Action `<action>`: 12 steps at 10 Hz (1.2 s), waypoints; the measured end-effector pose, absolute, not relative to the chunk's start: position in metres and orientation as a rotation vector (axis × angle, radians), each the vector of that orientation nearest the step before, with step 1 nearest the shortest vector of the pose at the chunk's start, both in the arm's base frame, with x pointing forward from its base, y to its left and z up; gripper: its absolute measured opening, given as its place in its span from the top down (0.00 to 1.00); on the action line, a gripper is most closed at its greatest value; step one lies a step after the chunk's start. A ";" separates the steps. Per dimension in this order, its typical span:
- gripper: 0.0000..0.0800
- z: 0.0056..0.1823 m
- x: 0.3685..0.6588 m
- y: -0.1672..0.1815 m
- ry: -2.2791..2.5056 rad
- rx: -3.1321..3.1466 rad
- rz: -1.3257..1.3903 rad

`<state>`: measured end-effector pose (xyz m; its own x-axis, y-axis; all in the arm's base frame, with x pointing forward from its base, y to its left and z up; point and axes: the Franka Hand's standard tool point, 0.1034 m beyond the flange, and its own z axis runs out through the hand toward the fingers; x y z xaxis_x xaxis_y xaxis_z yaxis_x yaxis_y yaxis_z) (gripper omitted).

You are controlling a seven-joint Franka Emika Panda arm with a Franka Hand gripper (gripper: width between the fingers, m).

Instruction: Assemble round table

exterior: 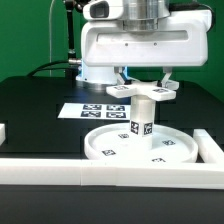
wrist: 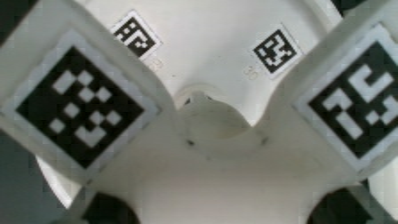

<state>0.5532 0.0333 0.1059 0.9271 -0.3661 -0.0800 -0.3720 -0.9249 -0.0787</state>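
The large rimmed round disc (exterior: 110,150) lies flat near the table's front. The short thick cylinder leg (exterior: 142,118) stands upright on its middle. The flat cross-shaped piece (exterior: 128,91) sits on top of the leg. It fills the wrist view (wrist: 196,130), with tags on its arms. My gripper (exterior: 143,82) comes straight down over it, one finger on each side. In the wrist view the gripper (wrist: 226,206) has its dark fingertips (wrist: 111,206) pressed against the white piece, so it is shut on it.
The marker board (exterior: 92,110) lies flat behind the disc, toward the exterior view's left. Long white border rails run along the front (exterior: 90,172), the exterior view's right (exterior: 210,150) and left (exterior: 3,132). The robot's base stands at the back.
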 end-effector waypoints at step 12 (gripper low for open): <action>0.43 0.106 0.559 0.037 2.022 -2.244 0.165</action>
